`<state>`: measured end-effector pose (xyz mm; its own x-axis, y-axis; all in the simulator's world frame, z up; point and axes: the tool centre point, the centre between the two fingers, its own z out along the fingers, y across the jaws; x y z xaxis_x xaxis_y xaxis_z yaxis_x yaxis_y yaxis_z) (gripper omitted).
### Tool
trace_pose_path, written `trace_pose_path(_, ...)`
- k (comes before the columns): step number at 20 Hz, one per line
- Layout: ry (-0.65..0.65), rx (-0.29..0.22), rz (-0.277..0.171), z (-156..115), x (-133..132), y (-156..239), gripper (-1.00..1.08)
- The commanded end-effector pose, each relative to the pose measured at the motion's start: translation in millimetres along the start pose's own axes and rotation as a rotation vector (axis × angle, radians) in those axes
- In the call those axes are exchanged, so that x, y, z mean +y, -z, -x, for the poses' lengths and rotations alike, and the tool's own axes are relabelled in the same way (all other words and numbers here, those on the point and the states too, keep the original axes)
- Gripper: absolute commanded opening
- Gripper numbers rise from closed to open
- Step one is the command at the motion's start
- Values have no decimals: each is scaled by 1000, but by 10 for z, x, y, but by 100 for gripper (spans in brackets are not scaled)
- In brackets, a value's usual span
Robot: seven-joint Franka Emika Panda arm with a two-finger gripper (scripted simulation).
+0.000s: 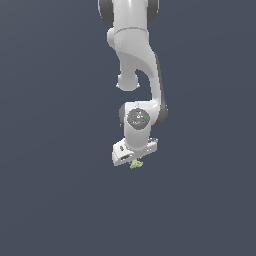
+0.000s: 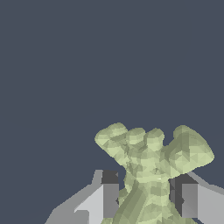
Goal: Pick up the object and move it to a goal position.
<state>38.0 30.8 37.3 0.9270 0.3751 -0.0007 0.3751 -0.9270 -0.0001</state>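
Gripping the object point(image 2: 151, 175) between its two fingers point(image 2: 109, 194), the gripper point(image 2: 148, 199) is clamped on the lower stem of the piece, one dark-tipped finger pressed to each side of it. In the wrist view the pale yellow-green lump fills the gap between the fingers completely, and its knobbly, lobed head spreads out beyond the fingertips, wider than the stem that is held.

In the exterior view the gripper point(image 1: 135, 161) points downward at the end of the white arm point(image 1: 137, 65), with the object point(image 1: 136, 164) showing as a tiny yellow-green speck poking out just below the white hand. The hand is tilted a little, its lower edge sloping down toward the exterior view's left.

The arm reaches in from the top edge of the exterior view, bends at a rounded joint, and ends in the wrist with a dark round cap facing the camera. The surface point(image 1: 50, 200) around is a plain dark blue-grey with no edges or corners in sight, so the object's place on it cannot be tied to any edge; whether the piece touches the surface or hangs above it cannot be told.
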Motion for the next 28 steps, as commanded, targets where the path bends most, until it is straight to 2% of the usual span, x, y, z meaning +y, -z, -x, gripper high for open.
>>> trace_pose_path(1, 0, 1, 0, 10, -24, 30, -100)
trace_pose_path(12, 1, 0, 1, 197, -363, 430, -100)
trace_pose_path(28, 1, 0, 3, 698, -1307, 1572, -100)
